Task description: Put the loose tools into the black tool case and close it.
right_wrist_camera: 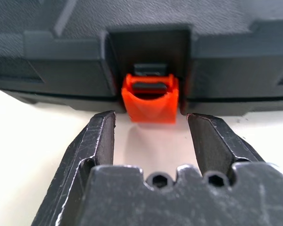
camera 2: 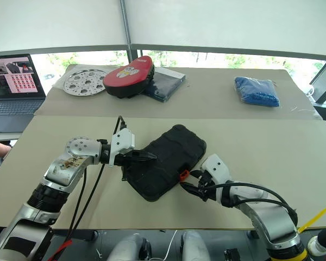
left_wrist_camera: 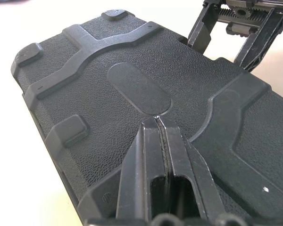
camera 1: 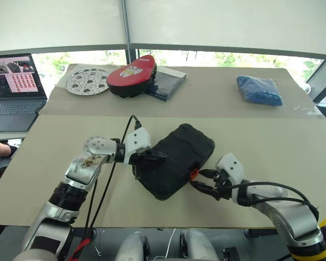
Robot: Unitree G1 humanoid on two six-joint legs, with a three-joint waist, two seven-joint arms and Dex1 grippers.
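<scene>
The black tool case [camera 1: 179, 160] lies shut and slantwise on the near table, textured lid up. My left gripper [camera 1: 162, 156] is shut, its fingertips resting on the lid [left_wrist_camera: 146, 89] near the case's middle. At the case's front edge sits the small orange latch [right_wrist_camera: 150, 98], also visible from above as an orange latch [camera 1: 194, 174]. My right gripper [right_wrist_camera: 151, 117] is open just in front of that latch, one finger [right_wrist_camera: 96, 136] on either side, not touching it. The loose tools are out of view.
On the far table lie a red-and-black pad [camera 1: 131, 73], a perforated metal disc [camera 1: 87, 81], a dark folded item [camera 1: 168, 82] and a blue cloth [camera 1: 259, 89]. An open laptop [camera 1: 13, 87] stands at the far left. A black cable [camera 1: 106, 185] hangs off my left arm.
</scene>
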